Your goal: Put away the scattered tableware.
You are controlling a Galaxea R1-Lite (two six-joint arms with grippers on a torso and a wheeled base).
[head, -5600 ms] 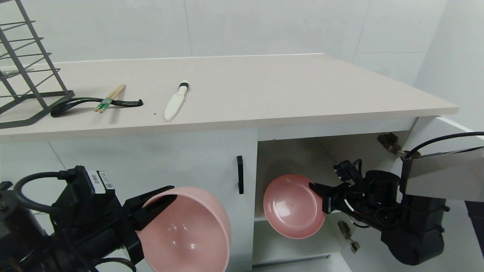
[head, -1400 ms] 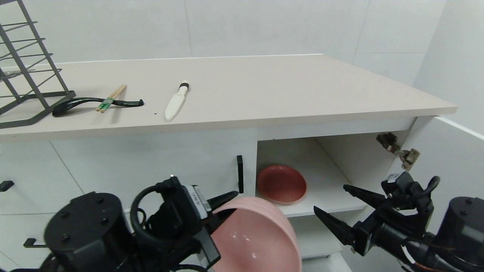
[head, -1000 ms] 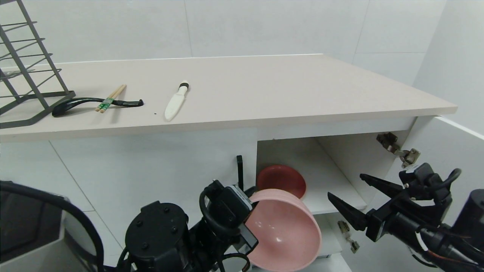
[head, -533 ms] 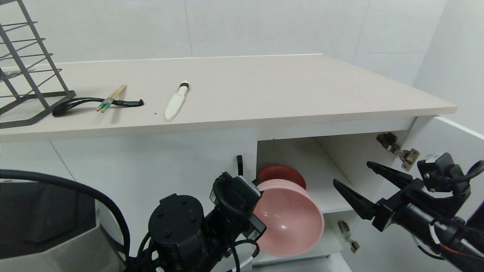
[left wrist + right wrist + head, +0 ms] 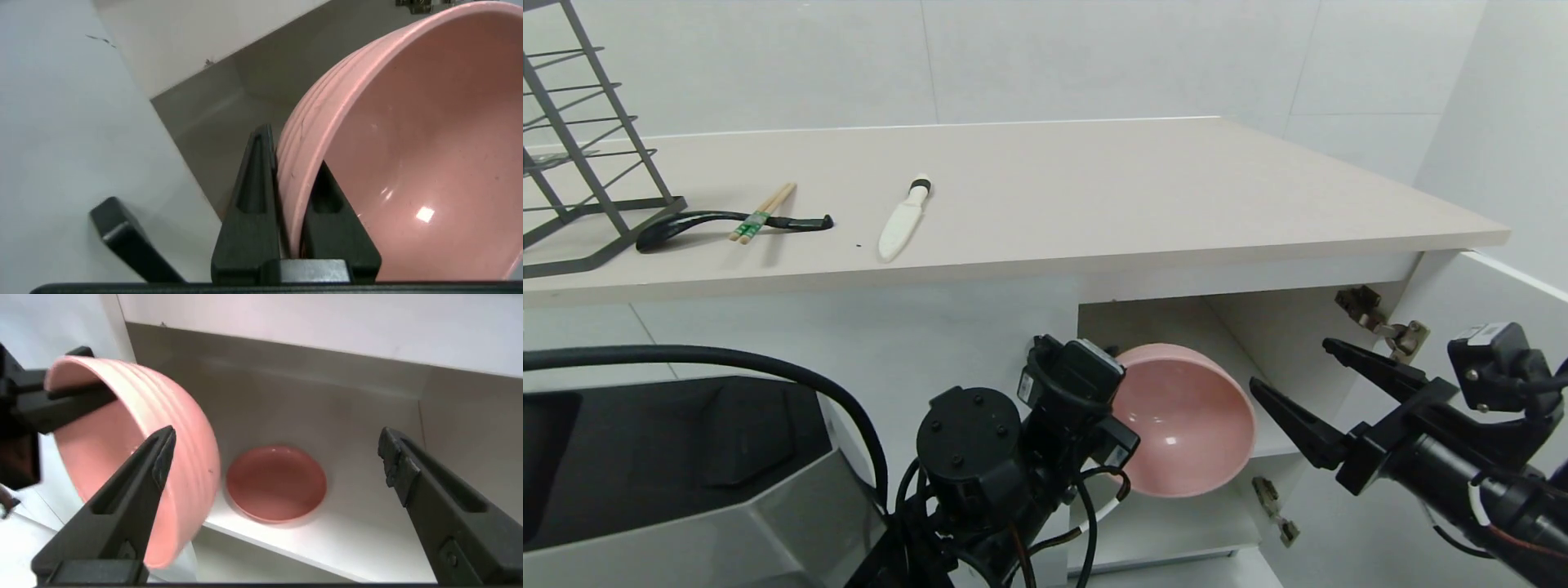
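Note:
My left gripper (image 5: 1121, 390) is shut on the rim of a ribbed pink bowl (image 5: 1186, 420), held tilted on its side in the mouth of the open cabinet. In the left wrist view one finger sits outside and one inside the pink bowl's (image 5: 409, 155) wall. A pink plate (image 5: 276, 483) lies flat on the cabinet shelf (image 5: 368, 531), behind and beside the bowl (image 5: 135, 449). My right gripper (image 5: 1290, 365) hangs open just right of the bowl, in front of the opening, holding nothing. A white knife (image 5: 903, 219), chopsticks (image 5: 761, 212) and a black spoon (image 5: 686, 222) lie on the counter.
A dark wire dish rack (image 5: 580, 147) stands at the counter's left end. The cabinet door (image 5: 1486, 294) is swung open on the right, with its hinges (image 5: 1376, 318) showing. The black handle (image 5: 122, 237) of the closed door is next to the left gripper.
The right gripper let go of the plate on the shelf and drew back, open. The left arm carried the bowl rightward into the cabinet opening, covering the plate in the head view.

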